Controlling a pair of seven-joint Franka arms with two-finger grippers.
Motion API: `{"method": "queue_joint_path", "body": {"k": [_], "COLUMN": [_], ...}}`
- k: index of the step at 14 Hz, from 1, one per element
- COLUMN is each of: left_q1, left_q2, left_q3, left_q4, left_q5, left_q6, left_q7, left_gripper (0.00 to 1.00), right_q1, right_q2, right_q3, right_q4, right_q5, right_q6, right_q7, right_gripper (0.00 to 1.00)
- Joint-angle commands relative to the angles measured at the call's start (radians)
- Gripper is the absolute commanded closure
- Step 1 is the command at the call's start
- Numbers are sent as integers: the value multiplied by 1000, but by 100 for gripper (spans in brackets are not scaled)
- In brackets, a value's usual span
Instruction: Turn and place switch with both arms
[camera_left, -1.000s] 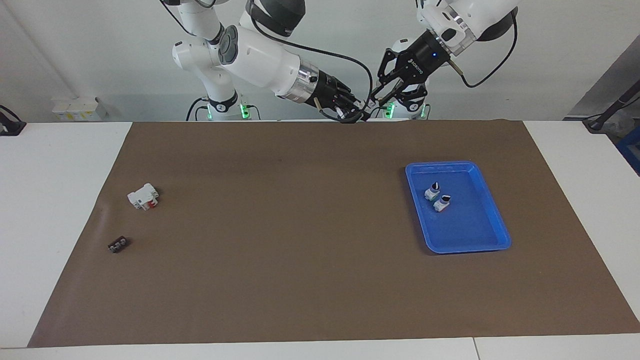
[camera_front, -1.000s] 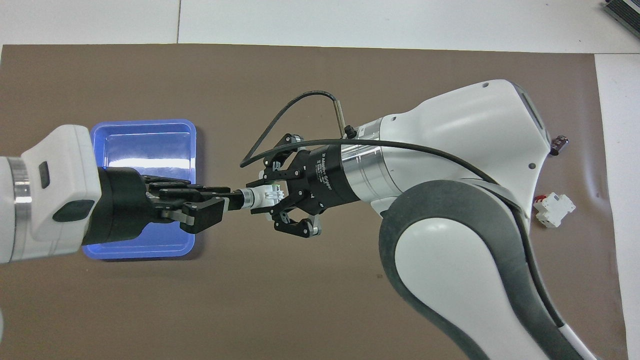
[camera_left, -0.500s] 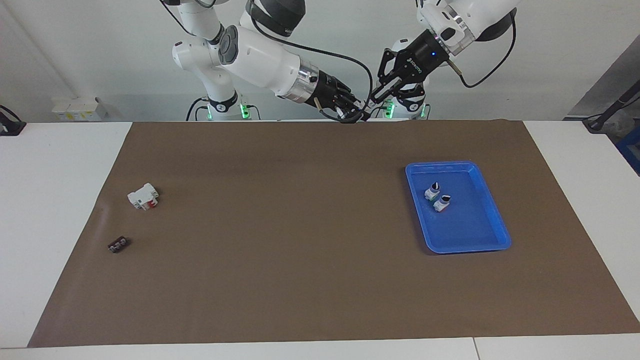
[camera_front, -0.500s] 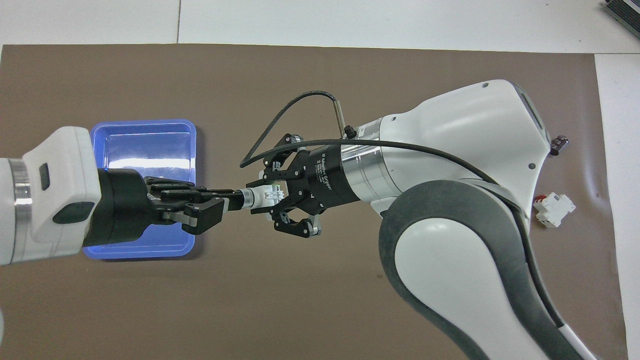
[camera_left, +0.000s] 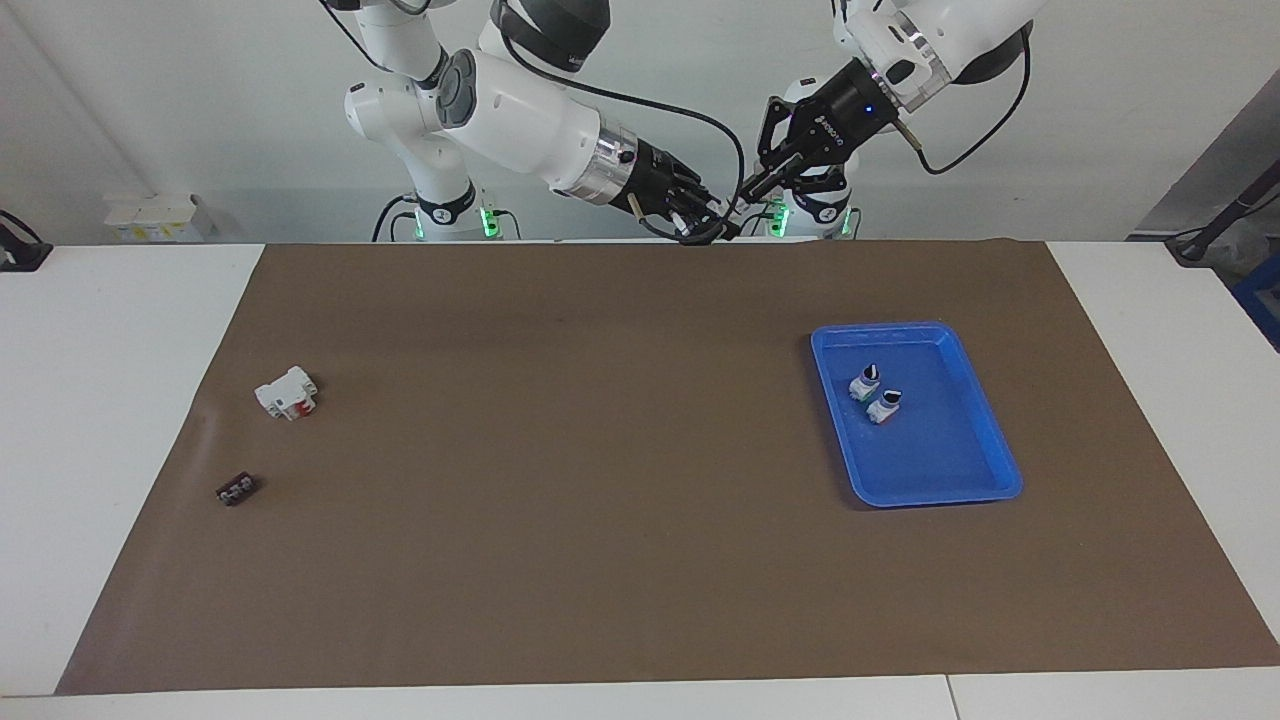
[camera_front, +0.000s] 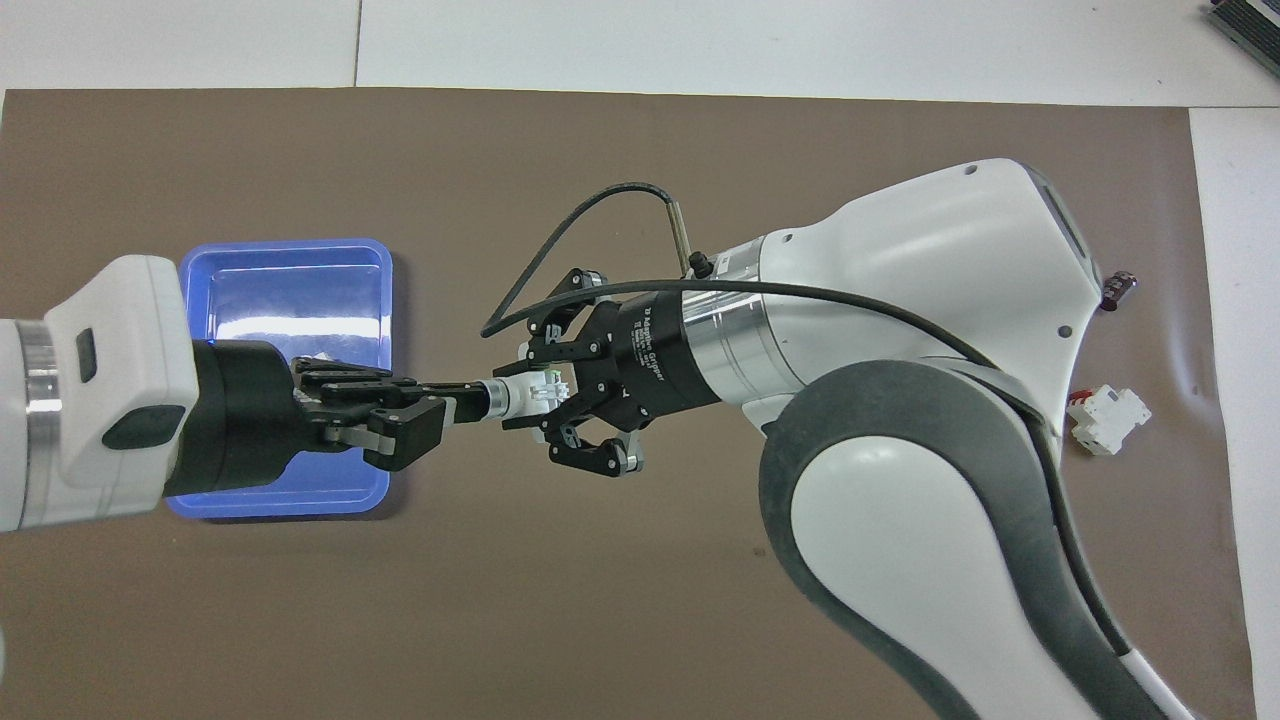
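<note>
The switch (camera_front: 527, 394) is held in the air between both grippers, over the middle of the mat. Its white body sits in my right gripper (camera_front: 540, 396), which is shut on it; a sliver of green shows there. My left gripper (camera_front: 462, 400) is shut on the black knob end, facing the right gripper head-on. In the facing view the right gripper (camera_left: 708, 228) and the left gripper (camera_left: 748, 192) meet tip to tip, and the switch between them is mostly hidden.
A blue tray (camera_left: 940, 460) lies toward the left arm's end, with two more switches (camera_left: 866, 382) (camera_left: 885, 405) in it; it also shows in the overhead view (camera_front: 290, 280). A white block with a red part (camera_left: 287, 393) and a small black piece (camera_left: 236, 490) lie toward the right arm's end.
My left gripper has closed on the knob. The right gripper and the switch body have stayed put.
</note>
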Motion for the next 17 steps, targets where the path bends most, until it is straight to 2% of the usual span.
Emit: {"method": "queue_joint_path", "body": {"k": [1, 6, 14, 17], "left_q1": [-4, -7, -8, -8], "left_q2": [-41, -35, -29, -30], "left_q3": [-25, -39, -52, -68], "left_q4": [-21, 15, 29, 25], "left_q5": [-33, -33, -22, -14], "left_q6": [-22, -4, 113, 116], "left_q7": [-184, -649, -1208, -1384], "left_gripper": [100, 100, 100, 100], "right_q1": [-5, -5, -5, -5], "right_q2": [-7, -8, -8, -8], "right_q3": [6, 6, 6, 6], "right_q4": [1, 1, 1, 1], "right_q5": [-16, -16, -16, -16], "right_q6": [6, 4, 4, 4], "right_q7": [23, 25, 25, 25], "right_gripper": [100, 100, 100, 100]}}
